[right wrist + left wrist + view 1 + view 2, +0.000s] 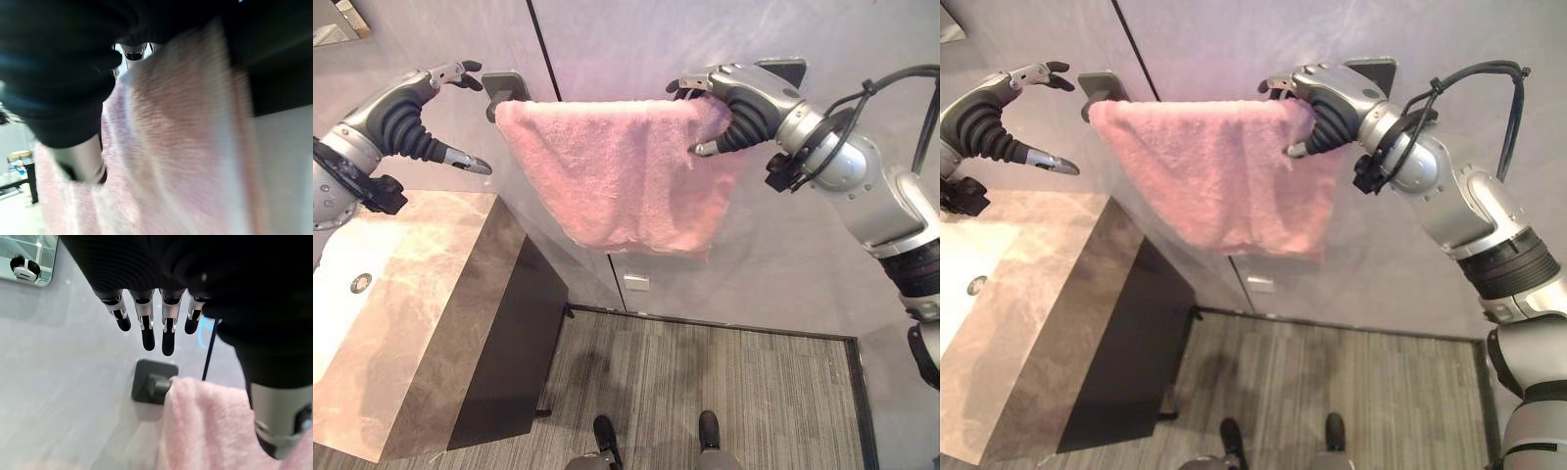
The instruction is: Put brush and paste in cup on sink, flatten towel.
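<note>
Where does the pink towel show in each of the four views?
Left eye view: pink towel draped over the rail, upper centre, right hand at its right end.
Right eye view: upper centre.
Left wrist view: lower right.
Right wrist view: across most of the picture.
Shared landmark: dark rail bracket.

Both arms are silver-grey metal, built of rounded shell segments with darker joint rings. The left hand (431, 108) and the right hand (720, 113) each wear a dark ribbed cover around the base of the thumb. Their silver fingers (145, 323) end in dark tips. Black clamp-like fittings sit on each forearm just behind the ribbed cover.
</note>
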Robot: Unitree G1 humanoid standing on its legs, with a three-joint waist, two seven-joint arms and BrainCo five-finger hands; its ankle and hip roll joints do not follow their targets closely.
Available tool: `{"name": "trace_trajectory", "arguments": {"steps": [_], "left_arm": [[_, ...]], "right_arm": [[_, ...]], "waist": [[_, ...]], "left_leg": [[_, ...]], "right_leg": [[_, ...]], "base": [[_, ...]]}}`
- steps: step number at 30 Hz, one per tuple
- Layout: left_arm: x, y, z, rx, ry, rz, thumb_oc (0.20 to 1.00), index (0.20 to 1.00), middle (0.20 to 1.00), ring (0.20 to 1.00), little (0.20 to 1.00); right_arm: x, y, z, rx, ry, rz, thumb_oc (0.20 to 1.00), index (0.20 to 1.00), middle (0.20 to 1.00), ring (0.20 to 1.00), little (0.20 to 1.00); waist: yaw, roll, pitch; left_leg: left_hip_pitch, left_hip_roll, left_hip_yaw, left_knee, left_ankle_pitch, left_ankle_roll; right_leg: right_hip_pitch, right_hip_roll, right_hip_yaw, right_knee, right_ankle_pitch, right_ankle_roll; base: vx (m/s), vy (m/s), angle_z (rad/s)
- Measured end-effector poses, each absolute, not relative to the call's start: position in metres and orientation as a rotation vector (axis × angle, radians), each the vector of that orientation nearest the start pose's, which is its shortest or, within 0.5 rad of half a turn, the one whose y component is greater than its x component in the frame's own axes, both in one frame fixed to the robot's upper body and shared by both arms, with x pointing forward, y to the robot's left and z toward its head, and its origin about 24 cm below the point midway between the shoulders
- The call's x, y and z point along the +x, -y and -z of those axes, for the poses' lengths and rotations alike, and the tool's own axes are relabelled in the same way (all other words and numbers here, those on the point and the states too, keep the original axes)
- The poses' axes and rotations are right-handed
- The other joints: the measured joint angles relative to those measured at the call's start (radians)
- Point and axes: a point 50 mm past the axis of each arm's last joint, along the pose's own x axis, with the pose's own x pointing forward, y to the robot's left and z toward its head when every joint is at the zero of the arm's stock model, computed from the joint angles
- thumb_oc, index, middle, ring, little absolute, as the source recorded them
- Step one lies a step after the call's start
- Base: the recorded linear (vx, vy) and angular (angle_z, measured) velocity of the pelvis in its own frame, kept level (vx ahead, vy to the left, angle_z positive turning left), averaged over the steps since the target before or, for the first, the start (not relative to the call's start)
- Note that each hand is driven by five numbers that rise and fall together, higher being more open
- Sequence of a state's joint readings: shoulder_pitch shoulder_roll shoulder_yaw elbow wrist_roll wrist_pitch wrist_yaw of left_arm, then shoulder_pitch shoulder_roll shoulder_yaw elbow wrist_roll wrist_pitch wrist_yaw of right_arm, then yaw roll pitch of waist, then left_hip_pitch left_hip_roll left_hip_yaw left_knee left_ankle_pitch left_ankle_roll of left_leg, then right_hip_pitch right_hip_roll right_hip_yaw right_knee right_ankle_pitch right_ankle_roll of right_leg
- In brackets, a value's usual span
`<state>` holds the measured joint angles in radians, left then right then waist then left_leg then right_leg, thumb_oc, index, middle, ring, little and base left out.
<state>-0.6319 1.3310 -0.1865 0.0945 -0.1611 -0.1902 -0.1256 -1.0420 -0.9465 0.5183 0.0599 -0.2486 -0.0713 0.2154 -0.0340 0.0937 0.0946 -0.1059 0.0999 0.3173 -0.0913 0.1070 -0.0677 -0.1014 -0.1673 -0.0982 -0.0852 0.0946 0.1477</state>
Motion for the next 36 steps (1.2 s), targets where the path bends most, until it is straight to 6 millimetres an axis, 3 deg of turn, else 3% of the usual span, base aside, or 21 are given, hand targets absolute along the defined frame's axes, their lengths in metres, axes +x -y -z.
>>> {"name": "trace_trajectory", "arguments": {"steps": [4,11,14,16,17,20,24,25,29,34,36], "left_arm": [[0.275,-0.276,-0.317,1.171,0.588,0.073,1.000,1.000,1.000,1.000,1.000],[0.258,-0.289,-0.299,1.086,0.619,0.013,1.000,1.000,1.000,1.000,1.000],[0.252,-0.296,-0.276,0.914,0.656,-0.075,1.000,1.000,1.000,1.000,1.000],[0.248,-0.298,-0.247,0.828,0.611,-0.090,1.000,1.000,1.000,1.000,1.000],[0.245,-0.297,-0.228,0.796,0.563,-0.075,1.000,1.000,1.000,1.000,1.000],[0.238,-0.287,-0.198,0.694,0.528,-0.061,1.000,1.000,1.000,1.000,1.000],[0.230,-0.276,-0.173,0.528,0.520,-0.073,1.000,1.000,1.000,1.000,1.000],[0.224,-0.270,-0.157,0.450,0.489,-0.050,1.000,1.000,1.000,1.000,1.000],[0.210,-0.264,-0.117,0.405,0.324,0.029,1.000,1.000,1.000,1.000,1.000],[0.207,-0.265,-0.100,0.344,0.263,0.013,1.000,1.000,1.000,1.000,1.000],[0.208,-0.268,-0.097,0.310,0.250,-0.003,1.000,1.000,1.000,1.000,1.000]], "right_arm": [[0.321,0.161,-0.305,-1.446,0.708,-0.295,1.000,1.000,1.000,1.000,1.000],[0.304,0.187,-0.298,-1.438,0.753,-0.187,1.000,1.000,1.000,1.000,1.000],[0.293,0.208,-0.290,-1.379,0.768,-0.075,1.000,1.000,1.000,1.000,1.000],[0.284,0.223,-0.280,-1.267,0.782,0.023,1.000,1.000,1.000,1.000,1.000],[0.279,0.228,-0.268,-1.162,0.779,0.065,1.000,1.000,1.000,1.000,1.000],[0.266,0.233,-0.231,-0.919,0.745,0.096,1.000,1.000,1.000,1.000,1.000],[0.255,0.237,-0.190,-0.842,0.611,0.044,1.000,1.000,1.000,1.000,1.000],[0.249,0.236,-0.175,-0.809,0.559,0.017,1.000,1.000,1.000,1.000,1.000],[0.239,0.232,-0.139,-0.673,0.420,-0.074,1.000,1.000,1.000,1.000,1.000],[0.244,0.233,-0.109,-0.611,0.288,-0.127,1.000,1.000,1.000,1.000,1.000],[0.246,0.233,-0.100,-0.590,0.247,-0.137,1.000,1.000,1.000,1.000,1.000]], "waist": [[-0.005,-0.001,0.000],[-0.009,-0.004,-0.001],[-0.013,-0.004,-0.001],[-0.025,-0.005,-0.002],[-0.036,-0.006,-0.001],[-0.045,-0.006,-0.002],[-0.059,-0.001,-0.005],[-0.062,-0.001,-0.006],[-0.068,0.003,-0.008],[-0.048,0.002,-0.009],[-0.030,0.003,-0.009]], "left_leg": [[0.007,0.002,0.000,0.000,0.000,0.000],[0.043,0.003,0.010,0.000,-0.008,0.001],[0.053,0.002,0.018,0.000,-0.011,0.002],[0.059,0.002,0.022,0.000,-0.013,0.002],[0.066,0.003,0.024,0.000,-0.015,0.002],[0.076,0.004,0.034,0.000,-0.021,-0.001],[0.076,0.004,0.039,-0.001,-0.023,0.001],[0.077,0.005,0.044,-0.001,-0.024,0.000],[0.069,0.011,0.058,0.000,-0.025,-0.002],[0.070,0.006,0.043,0.000,-0.025,-0.004],[0.068,0.004,-0.073,0.000,-0.030,-0.011]], "right_leg": [[0.007,0.006,0.000,0.000,0.001,-0.001],[0.037,0.006,0.009,0.000,-0.005,-0.001],[0.041,0.006,0.017,0.000,-0.005,-0.001],[0.045,0.006,0.022,0.000,-0.005,-0.001],[0.050,0.007,0.024,0.000,-0.005,0.000],[0.052,0.009,0.036,0.000,-0.007,0.000],[0.050,0.007,0.040,-0.004,-0.010,0.002],[0.047,0.008,0.044,-0.005,-0.012,0.002],[0.030,0.016,0.061,-0.003,-0.010,0.000],[0.025,0.021,0.064,-0.009,-0.012,-0.002],[0.025,0.024,0.065,-0.009,-0.012,-0.004]], "base": [[0.00,0.000,0.00],[0.00,0.010,-0.04],[-0.02,0.002,-0.08],[0.00,-0.006,-0.06],[-0.02,-0.018,-0.07],[-0.03,-0.031,-0.12],[-0.04,-0.043,-0.03],[-0.06,-0.064,-0.09],[-0.06,-0.079,-0.12],[-0.04,-0.069,-0.01],[-0.05,-0.055,0.00]]}}
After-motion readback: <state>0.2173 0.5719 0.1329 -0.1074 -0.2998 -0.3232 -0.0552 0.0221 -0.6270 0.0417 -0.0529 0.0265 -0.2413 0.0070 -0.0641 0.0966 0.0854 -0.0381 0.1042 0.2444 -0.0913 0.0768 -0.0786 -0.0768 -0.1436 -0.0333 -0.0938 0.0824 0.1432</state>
